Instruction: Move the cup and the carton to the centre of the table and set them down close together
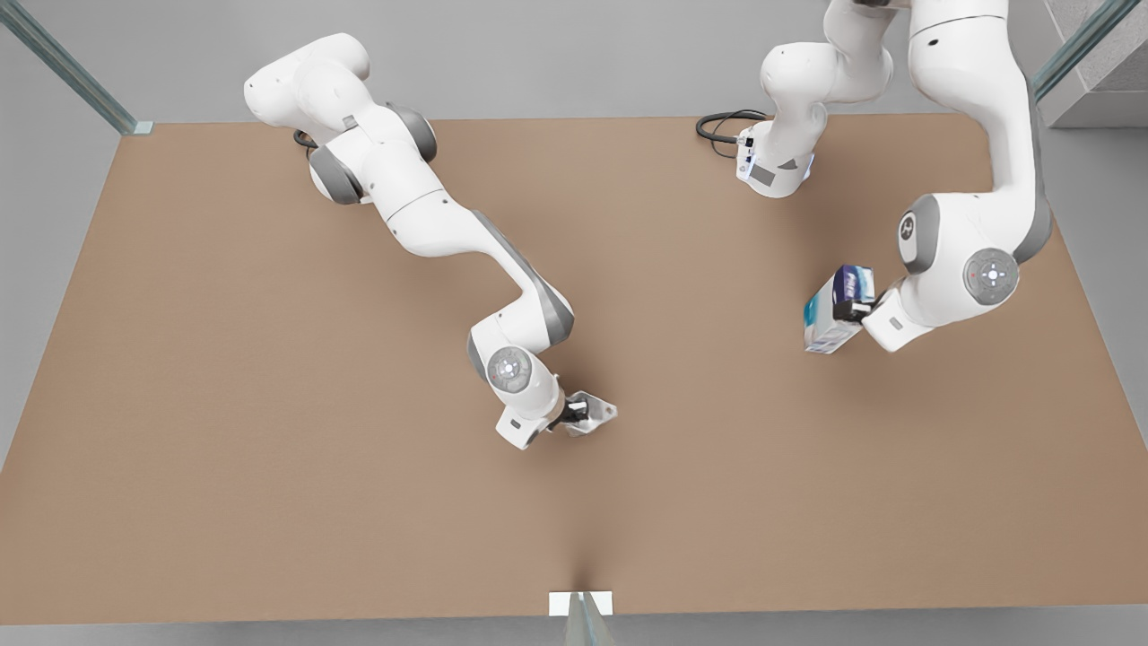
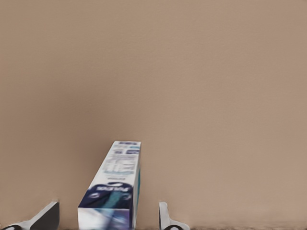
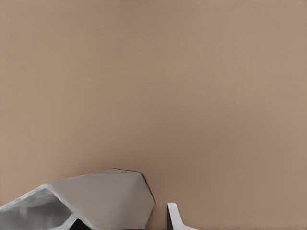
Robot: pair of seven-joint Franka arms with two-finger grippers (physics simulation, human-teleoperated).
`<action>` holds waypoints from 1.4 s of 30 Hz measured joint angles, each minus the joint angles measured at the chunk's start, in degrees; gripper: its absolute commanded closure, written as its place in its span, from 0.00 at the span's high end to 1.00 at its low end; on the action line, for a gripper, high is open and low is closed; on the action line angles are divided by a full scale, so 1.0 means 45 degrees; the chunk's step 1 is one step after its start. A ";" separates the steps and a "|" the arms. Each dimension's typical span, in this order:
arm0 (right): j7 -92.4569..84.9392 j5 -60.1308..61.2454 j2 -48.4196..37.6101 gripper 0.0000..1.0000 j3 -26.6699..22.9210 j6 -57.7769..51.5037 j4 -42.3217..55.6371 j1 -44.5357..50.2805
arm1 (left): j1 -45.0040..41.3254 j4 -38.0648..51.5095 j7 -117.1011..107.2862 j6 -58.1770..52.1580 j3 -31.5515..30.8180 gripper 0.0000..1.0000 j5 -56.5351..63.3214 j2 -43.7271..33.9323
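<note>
Left gripper (image 1: 850,309) is open around the carton (image 1: 834,314), light and stiff, at its upper end above the table (image 1: 269,404); right gripper (image 1: 578,414) is wide open at the slick cup (image 1: 592,414) near centre.

The cup (image 1: 592,413) sits mid-table (image 1: 269,404), with the carton (image 1: 836,309) well apart toward the front view's right.

Bare table (image 1: 269,431) lies between cup (image 1: 594,413) and carton (image 1: 839,309) — open passage, nothing standing there.
</note>
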 measured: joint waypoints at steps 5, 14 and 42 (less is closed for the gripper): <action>0.0000 0.0000 -0.0248 0.90 -0.0171 -0.0577 -0.0023 0.0164 | -0.0116 -0.1248 0.0002 0.0182 0.0001 1.00 0.0088 -0.0462; -0.0330 -0.0045 -0.5333 1.00 -0.0940 -0.1085 -0.4302 -0.0046 | -0.0007 -0.2102 0.0451 0.0204 0.0060 1.00 0.0778 -0.0485; -0.6206 -0.3139 -1.1093 1.00 -0.0779 -0.7865 -0.5511 -0.7524 | -0.0747 0.0539 -0.5684 -0.1466 -0.4733 0.69 0.0198 0.0220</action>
